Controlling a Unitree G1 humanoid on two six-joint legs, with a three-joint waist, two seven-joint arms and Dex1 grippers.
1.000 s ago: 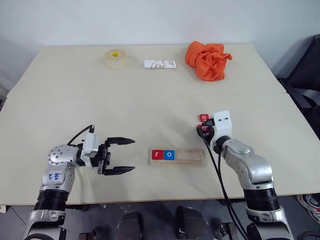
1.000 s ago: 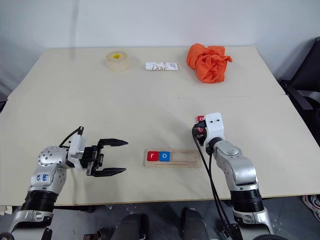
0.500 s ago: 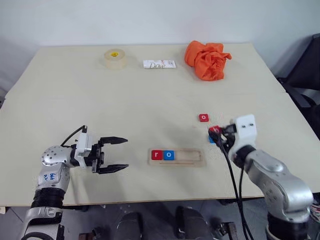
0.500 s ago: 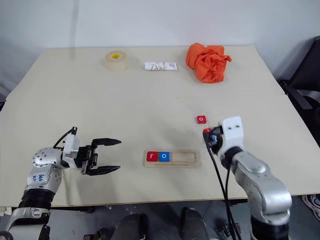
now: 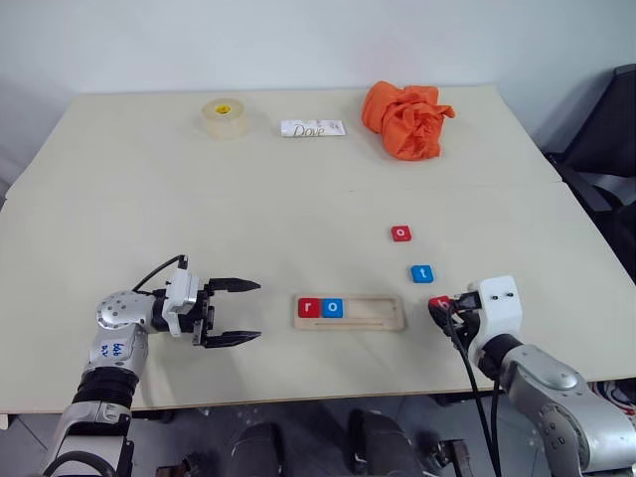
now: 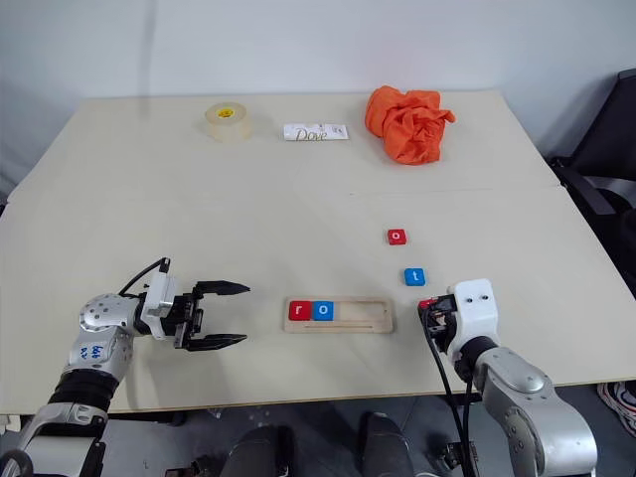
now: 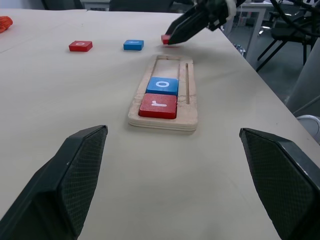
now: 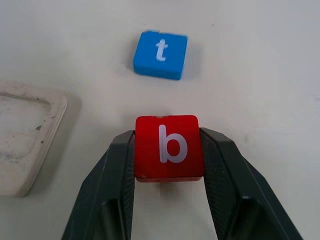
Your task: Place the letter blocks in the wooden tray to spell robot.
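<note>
Wooden tray (image 5: 351,311): pale grooved strip on the desk (image 5: 199,219); landmark. Letter blocks, flat square, five:
- red "r" (image 5: 310,308) and blue "o" (image 5: 333,308), seated at the tray's left end.
- red "b" (image 8: 168,147), pinched in the closed right tool (image 8: 167,165), just right of tray.
- blue "t" (image 5: 422,272) and red "o" (image 5: 400,234), beyond its right end.

Left tool (image 5: 238,312): fingers spread, empty, left of tray.

Table (image 5: 149,199) with tray (image 5: 351,313), blocks (image 5: 400,234)
</note>
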